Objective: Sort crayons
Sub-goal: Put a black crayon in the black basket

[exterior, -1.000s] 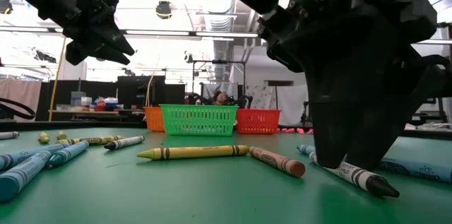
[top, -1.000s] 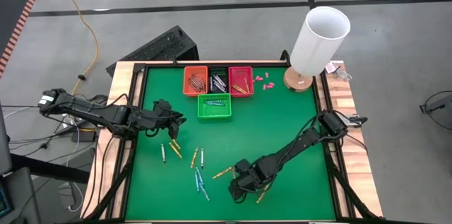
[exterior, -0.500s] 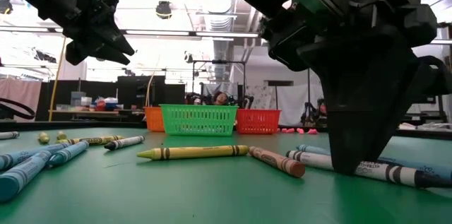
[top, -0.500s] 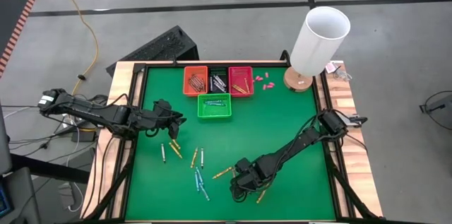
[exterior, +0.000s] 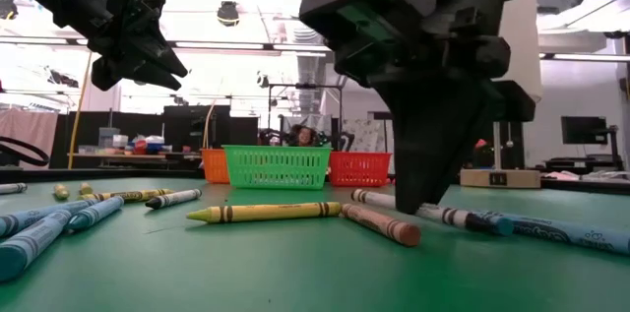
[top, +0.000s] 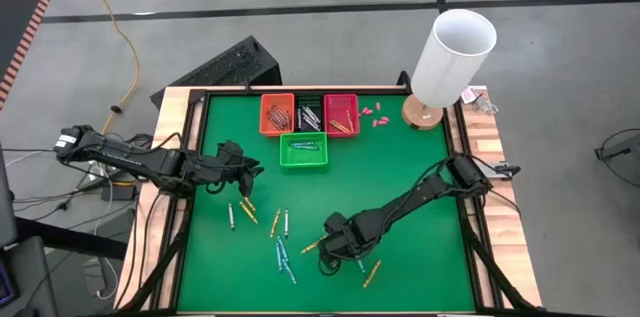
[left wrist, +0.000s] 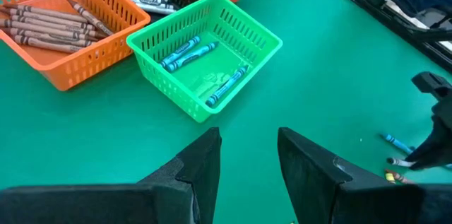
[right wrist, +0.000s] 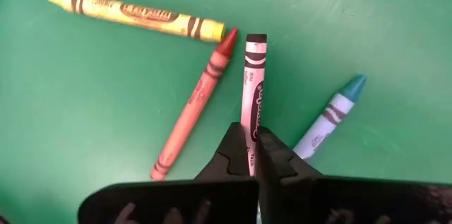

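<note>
High view: the right gripper (top: 335, 244) is now sitting further left than a second ago, down among loose crayons on the green table (top: 420, 177); the left gripper (top: 243, 160) is hovering near the baskets, unchanged.

Low view: the right gripper (exterior: 425, 199), partly open a second ago, is now clenched on the white crayon (exterior: 443, 216), which is still lying on the table (so a lift is probably coming next).

Left wrist view: the left gripper (left wrist: 247, 155) is standing partly parted, grasping nothing, facing the green basket (left wrist: 212, 54) holding blue crayons.

Right wrist view: the white crayon (right wrist: 253, 93) is running between the fingertips (right wrist: 235, 146), pinched around its middle; red crayon (right wrist: 194, 104) and blue crayon (right wrist: 332, 114) are lying just beside, yellow crayon (right wrist: 134, 13) beyond.
</note>
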